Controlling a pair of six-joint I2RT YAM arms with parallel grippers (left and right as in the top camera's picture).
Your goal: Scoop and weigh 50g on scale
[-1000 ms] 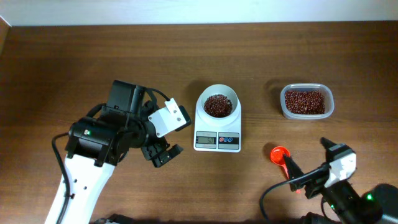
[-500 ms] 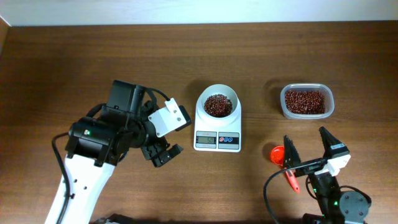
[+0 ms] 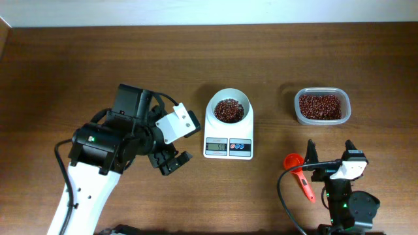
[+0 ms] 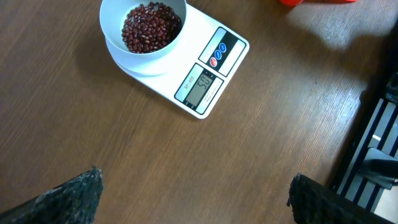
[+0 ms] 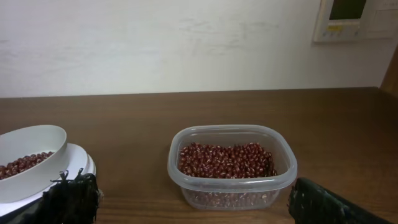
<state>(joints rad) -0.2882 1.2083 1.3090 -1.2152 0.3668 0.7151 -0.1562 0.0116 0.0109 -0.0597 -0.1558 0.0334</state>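
Observation:
The white scale (image 3: 228,145) stands mid-table with its round bowl (image 3: 229,109) holding red beans. In the left wrist view the scale (image 4: 233,53) shows a display that looks like 50. A red scoop (image 3: 294,161) lies flat on the table, held by nothing. My right gripper (image 3: 328,151) hovers just right of the scoop, open and empty, facing the clear tub of beans (image 3: 321,106). The right wrist view has the tub (image 5: 231,165) ahead of the right gripper (image 5: 189,186) and the bowl (image 5: 31,146) at left. My left gripper (image 3: 171,160) is open left of the scale; its wide-open jaws (image 4: 195,186) have only bare table between them.
The left arm's white and black body (image 3: 104,147) fills the table's left front. A wall (image 5: 186,43) rises behind the table's far edge. Dark framework (image 4: 373,143) shows at the right of the left wrist view.
The right gripper has swung from lying over the scoop's handle to pointing toward the tub, shifting forward. The scoop stayed in place. The left arm has not moved.

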